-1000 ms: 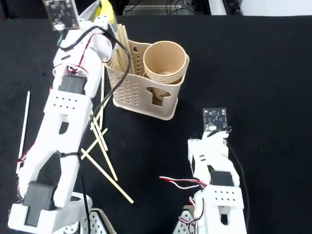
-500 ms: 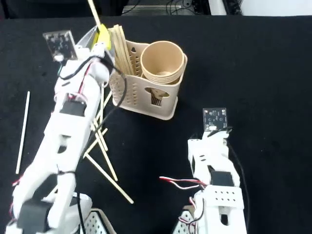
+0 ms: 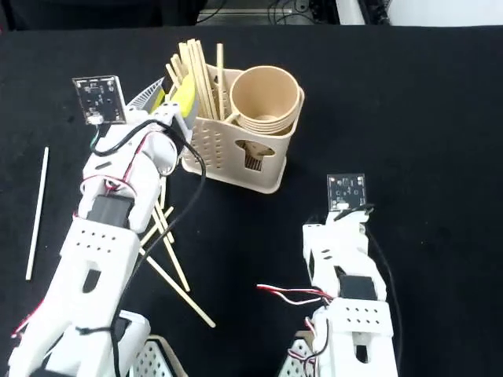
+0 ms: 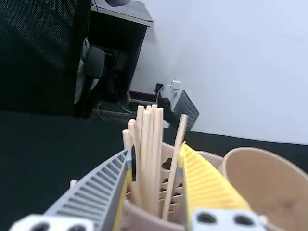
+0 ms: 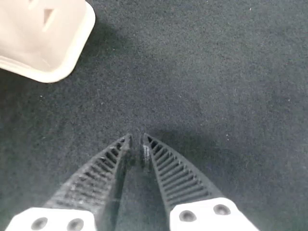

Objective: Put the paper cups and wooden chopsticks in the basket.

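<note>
Paper cups (image 3: 267,98) stowed; chopsticks only part-done.
You have the cups stacked in the basket (image 3: 236,157) beside a standing chopstick bundle (image 3: 200,75). Outstanding: loose chopsticks (image 3: 179,292) crossed on the desk (image 3: 424,118) by the left arm, and a single chopstick (image 3: 38,212) well apart. Left arm's fingers (image 4: 204,180) stand wide about the bundle; right arm's fingers (image 5: 178,178) are nearly closed and empty.

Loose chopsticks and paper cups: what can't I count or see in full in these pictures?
- Loose chopsticks, high view: their upper ends run under the left arm, so the count is unsure.
- Paper cups, high view: nested, and the basket wall hides the stack's lower part.
- Basket, right wrist view: one corner in frame, the rest cut off by the edge.
</note>
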Robot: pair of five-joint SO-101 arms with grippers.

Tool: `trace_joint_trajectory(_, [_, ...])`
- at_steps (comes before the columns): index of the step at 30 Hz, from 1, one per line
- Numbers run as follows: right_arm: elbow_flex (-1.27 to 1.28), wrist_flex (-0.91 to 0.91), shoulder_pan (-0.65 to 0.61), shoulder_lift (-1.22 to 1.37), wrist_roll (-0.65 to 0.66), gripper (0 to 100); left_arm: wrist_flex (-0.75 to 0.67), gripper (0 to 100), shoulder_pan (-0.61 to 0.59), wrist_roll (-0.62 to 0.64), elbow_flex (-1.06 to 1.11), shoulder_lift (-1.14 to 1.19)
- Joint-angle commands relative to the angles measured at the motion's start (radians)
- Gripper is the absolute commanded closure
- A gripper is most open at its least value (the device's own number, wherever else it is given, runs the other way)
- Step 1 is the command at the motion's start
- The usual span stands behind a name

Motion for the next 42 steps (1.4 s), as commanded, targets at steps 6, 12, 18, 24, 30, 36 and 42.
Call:
trace_joint_trajectory(6, [-0.001,-0.002,-0.014,-0.015,0.011,95.6,0.494,84,-0.375,-0.069,-0.102,-0.229])
trace_joint_trajectory(12, [-0.001,-0.002,-0.014,-0.015,0.011,95.6,0.769,84,-0.717,-0.198,-0.242,-0.101])
trace_joint_trajectory(18, [-0.001,0.003,-0.014,-0.015,0.011,95.6,0.876,84,-0.805,-0.407,-0.351,0.184])
trace_joint_trajectory(24, [-0.001,0.003,-0.014,-0.015,0.011,95.7,0.922,84,-0.811,-0.732,-0.532,0.526])
trace_joint_trajectory(30, [-0.001,0.003,-0.014,-0.015,0.011,95.7,0.985,84,-0.817,-0.848,-0.774,0.841])
trace_joint_trajectory(36, [-0.001,0.003,-0.014,-0.015,0.011,95.7,0.988,84,-0.820,-0.875,-1.000,1.129])
trace_joint_trajectory(42, [-0.001,0.003,-0.014,-0.015,0.011,95.7,1.003,85,-0.823,-0.870,-1.147,1.352])
